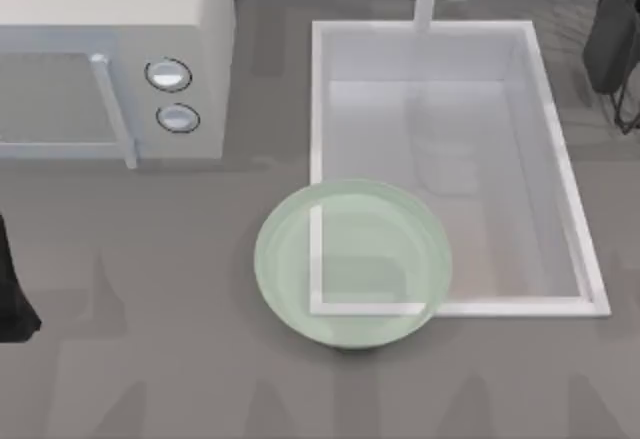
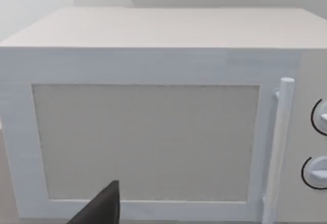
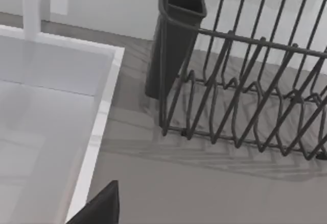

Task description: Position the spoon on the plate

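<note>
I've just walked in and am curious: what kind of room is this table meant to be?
Most likely a simulated kitchen counter: a white microwave with two dials, a sunken sink with a faucet, and a dark wire dish rack beside it.

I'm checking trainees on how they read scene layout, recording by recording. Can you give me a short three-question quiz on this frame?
1. True or false: the plate lies wholly on the counter, apart from the sink.
2. What stands on the counter to the top view's left of the sink? A) a microwave B) a kettle C) a toaster
3. How many round knobs does the microwave's front carry?

Key: 1 false, the plate overlaps the sink's corner. 2 A. 3 two.
</note>
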Controlling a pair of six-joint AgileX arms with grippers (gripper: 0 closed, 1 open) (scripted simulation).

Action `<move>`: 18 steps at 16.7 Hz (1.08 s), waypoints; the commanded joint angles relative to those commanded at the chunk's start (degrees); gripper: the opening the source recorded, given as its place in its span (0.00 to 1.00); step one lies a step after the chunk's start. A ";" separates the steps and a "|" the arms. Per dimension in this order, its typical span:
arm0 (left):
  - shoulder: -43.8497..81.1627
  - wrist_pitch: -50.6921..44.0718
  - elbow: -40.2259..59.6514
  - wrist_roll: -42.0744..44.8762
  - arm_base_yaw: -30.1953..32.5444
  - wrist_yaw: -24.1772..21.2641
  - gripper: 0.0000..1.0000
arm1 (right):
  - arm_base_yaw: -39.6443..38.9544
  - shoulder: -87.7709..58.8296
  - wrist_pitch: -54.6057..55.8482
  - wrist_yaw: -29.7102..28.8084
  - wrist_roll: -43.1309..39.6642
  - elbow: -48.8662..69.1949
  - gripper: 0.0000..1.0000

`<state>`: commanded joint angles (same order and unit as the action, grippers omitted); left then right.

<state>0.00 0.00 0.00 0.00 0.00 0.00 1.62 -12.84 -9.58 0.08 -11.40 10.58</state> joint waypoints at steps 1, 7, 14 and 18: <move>0.00 0.00 0.00 0.00 0.00 0.00 1.00 | 0.44 -4.20 -2.84 0.05 -3.28 2.93 1.00; 0.00 0.00 0.00 0.00 0.00 0.00 1.00 | 3.68 -37.26 -23.42 0.16 -26.04 22.46 1.00; 0.00 0.00 0.00 0.00 0.00 0.00 1.00 | 7.27 -68.95 -43.79 0.06 -49.02 43.03 1.00; 0.00 0.00 0.00 0.00 0.00 0.00 1.00 | 8.33 -77.65 -49.27 0.14 -55.89 49.85 1.00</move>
<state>0.00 0.00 0.00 0.00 0.00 0.00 9.96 -90.49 -58.85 0.22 -67.28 60.43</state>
